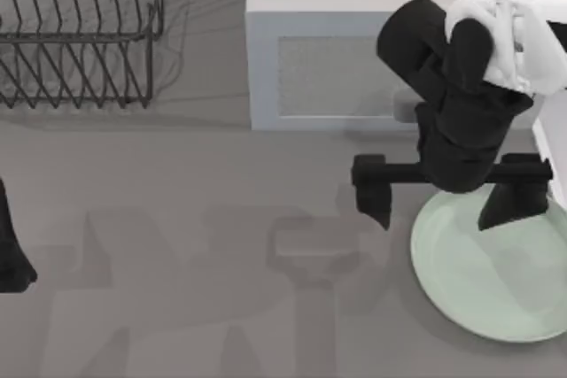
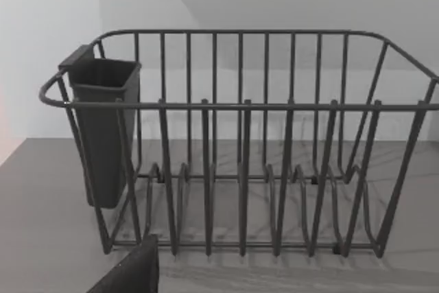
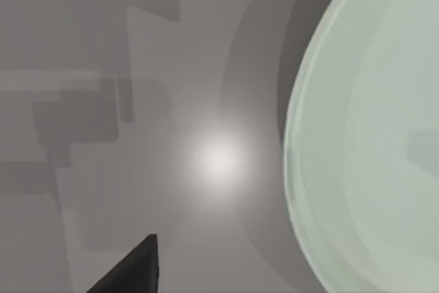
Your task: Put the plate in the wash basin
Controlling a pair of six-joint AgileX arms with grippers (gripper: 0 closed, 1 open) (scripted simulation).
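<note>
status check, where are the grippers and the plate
Right gripper open, over plate's near-left rim. Plate flat on table, right side. Left arm parked at left edge. Nothing blocking the plate.

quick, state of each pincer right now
Left pincer: cannot be told.
Right pincer: open, empty, above the round pale mint-green plate.

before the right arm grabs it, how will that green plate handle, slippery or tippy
The plate looks smooth and glossy, so it is probably slippery. It lies flat on the table with a shallow raised rim, so it should slide rather than tip. The right gripper, jaws wide, straddles its edge.
</note>
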